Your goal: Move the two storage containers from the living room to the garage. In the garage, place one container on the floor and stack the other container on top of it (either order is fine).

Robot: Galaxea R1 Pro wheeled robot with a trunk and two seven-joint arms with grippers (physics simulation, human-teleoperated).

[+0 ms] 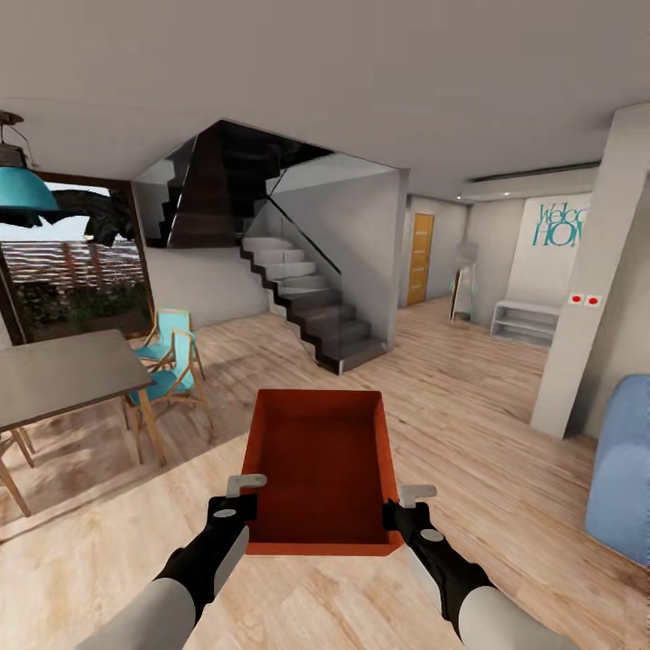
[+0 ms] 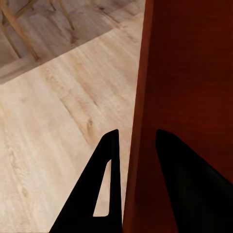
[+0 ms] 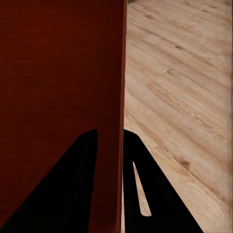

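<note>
Red-orange plastic, the storage container [image 1: 323, 469] hangs level over the wood-plank flooring [image 1: 469, 406], carried between both arms; the left pincer [image 1: 236, 499] is clamped on its left wall, the right pincer [image 1: 408, 506] on its right wall, near the closer corners

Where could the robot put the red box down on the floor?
Bare wood floor lies ahead of the storage container, between the staircase and the white pillar. It is clear of the table and chairs.
</note>
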